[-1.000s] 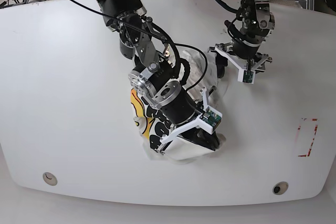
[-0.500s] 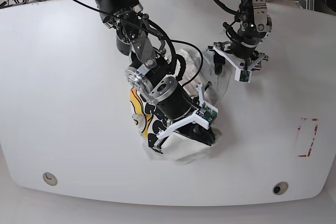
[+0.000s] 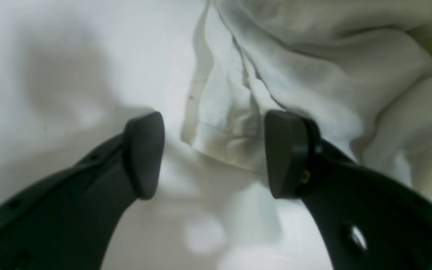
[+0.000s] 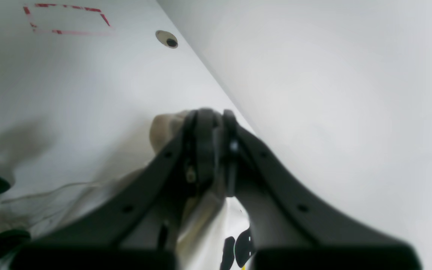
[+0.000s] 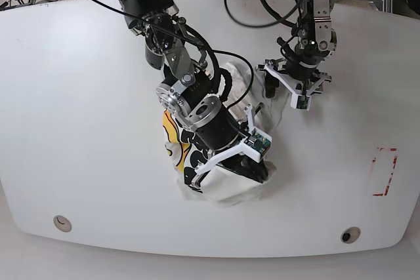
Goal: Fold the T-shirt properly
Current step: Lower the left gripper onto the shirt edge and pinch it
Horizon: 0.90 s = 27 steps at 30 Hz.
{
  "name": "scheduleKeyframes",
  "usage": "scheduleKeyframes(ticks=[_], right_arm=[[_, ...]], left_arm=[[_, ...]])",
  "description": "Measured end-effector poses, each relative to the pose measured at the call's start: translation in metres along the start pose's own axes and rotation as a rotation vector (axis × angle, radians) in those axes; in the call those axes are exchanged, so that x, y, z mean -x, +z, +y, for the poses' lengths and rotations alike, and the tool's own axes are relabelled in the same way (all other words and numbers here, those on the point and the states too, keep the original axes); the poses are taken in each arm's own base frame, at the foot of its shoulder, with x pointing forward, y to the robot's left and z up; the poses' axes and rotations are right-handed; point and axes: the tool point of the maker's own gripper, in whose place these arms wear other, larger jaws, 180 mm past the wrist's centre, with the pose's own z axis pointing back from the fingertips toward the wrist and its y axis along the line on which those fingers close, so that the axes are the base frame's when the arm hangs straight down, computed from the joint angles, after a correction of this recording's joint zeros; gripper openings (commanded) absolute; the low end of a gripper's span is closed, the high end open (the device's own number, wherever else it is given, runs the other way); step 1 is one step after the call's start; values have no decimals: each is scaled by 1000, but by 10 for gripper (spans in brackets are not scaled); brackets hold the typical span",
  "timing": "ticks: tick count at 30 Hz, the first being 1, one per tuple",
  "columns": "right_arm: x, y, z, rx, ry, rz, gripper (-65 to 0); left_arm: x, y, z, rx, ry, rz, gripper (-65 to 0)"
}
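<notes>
The right gripper (image 4: 213,150), a pair of dark plastic fingers, is clamped tight on a bunched fold of the large white, wrinkled cotton T-shirt (image 5: 230,181); in the right wrist view the cloth bulges out just past the pinched fingertips and hangs below them, with a patch of black lettering showing on the fabric near the bottom edge. In the base view this gripper sits low at the near end of the crumpled garment, its arm lying across the shirt and covering much of it. The left gripper (image 3: 214,153) has its jaws spread apart and grasps nothing: a hemmed corner of the white cloth lies between the two dark rounded pads (image 3: 144,153), touching neither that can be seen, with creased folds rising behind the right-hand pad. From the base view this gripper hovers at the far, right-hand edge of the shirt. The T-shirt lies in a heap near the middle of the white table (image 5: 79,129), a yellow-orange and black print (image 5: 172,137) showing along its left side. Towards the table's right edge there is a red dashed rectangle (image 5: 384,172), and two small round holes (image 5: 350,235) sit near the front edge.
</notes>
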Motion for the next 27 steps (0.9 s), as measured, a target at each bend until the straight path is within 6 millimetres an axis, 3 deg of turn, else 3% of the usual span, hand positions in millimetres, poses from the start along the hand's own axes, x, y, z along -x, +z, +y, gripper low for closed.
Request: scheduleKeyframes(ticks=[8,10,17,19,27], right_arm=[[0,0,0,0,0,0,-639],[0,0,0,0,0,0,-639],[0,0,0,0,0,0,-639],[0,0,0,0,0,1,-639],[15,4,-13,37,-42,33,-640]], left_arm=[[1,-1,-4,20,-11,-3,-267],[1,-1,-8,42,-24,-4,-307],[4,0,-18,95,-55,5,-583],[6,-1,-18,97,-51,9,-635],[7,-4,-20,109,-35,-2,-650]])
